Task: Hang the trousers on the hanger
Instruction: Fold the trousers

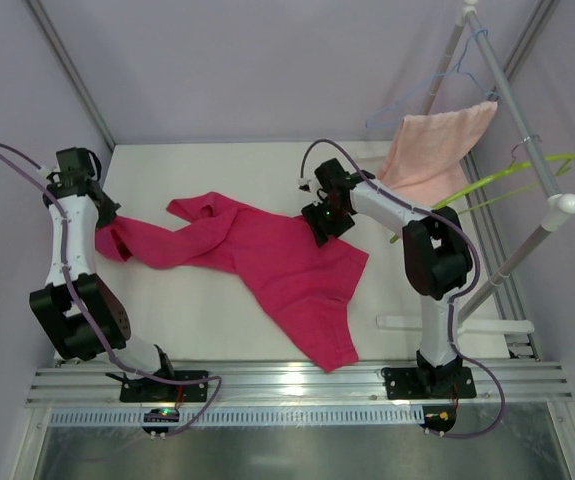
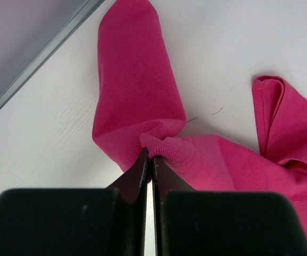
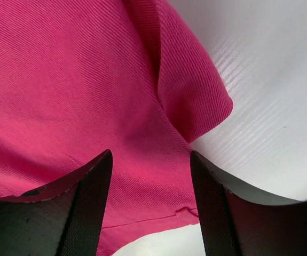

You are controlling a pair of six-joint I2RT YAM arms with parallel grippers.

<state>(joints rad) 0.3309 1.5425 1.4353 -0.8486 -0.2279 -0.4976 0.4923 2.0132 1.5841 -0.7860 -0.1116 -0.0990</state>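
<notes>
- The trousers lie crumpled on the table, left of the rack. One leg trails away from the rack, and the broad part lies nearest it.
- The hanger hangs on the rack, apart from the cloth.
- The cloth looks light, soft and limp. It will likely sag and fold wherever it is unsupported, and it may slide off a thin bar.
- Best taken by bunched folds or a hem, at two spread points, so a span can drape over the hanger.
- The left gripper is raised at the end farthest from the rack. Its jaws are clamped on a gathered fold of the leg.
- The right gripper points down over the trouser edge nearest the rack. Its jaws are apart, straddling the cloth and gripping nothing.
- The right arm reaches forward from its base, with the forearm angled away from the rack.
</notes>
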